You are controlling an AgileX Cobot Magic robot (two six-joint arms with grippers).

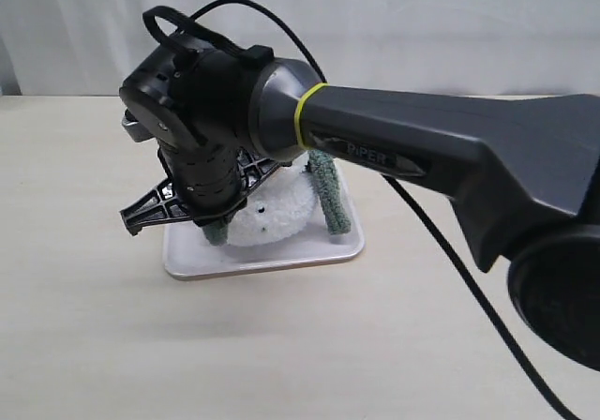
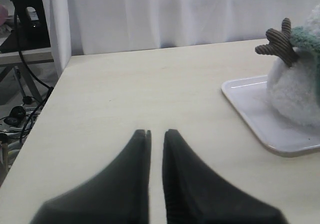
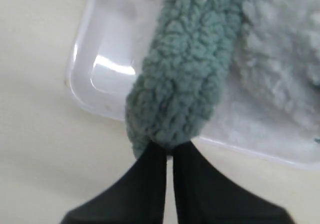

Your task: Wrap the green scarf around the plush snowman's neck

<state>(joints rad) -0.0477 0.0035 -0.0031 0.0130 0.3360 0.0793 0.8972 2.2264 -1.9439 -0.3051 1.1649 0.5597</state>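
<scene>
Your right pincer [image 3: 169,146] is clenched on one rounded end of the fuzzy sage-green chenille scarf [image 3: 185,74]. The strip's length runs straight away from the tips, across the flat white tray [image 3: 95,69] and against the fluffy white plush snowman [image 3: 280,59]. Your left pincer [image 2: 156,133] hangs over the pale table [image 2: 150,79], near the tray, jaws almost together and empty.

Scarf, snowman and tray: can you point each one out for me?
scarf [image 3: 185,69]: right wrist view, middle of the fuzzy green strip.
snowman [image 2: 297,91]: left wrist view, fluffy white body.
tray [image 1: 267,264]: exterior view, front rim.
</scene>
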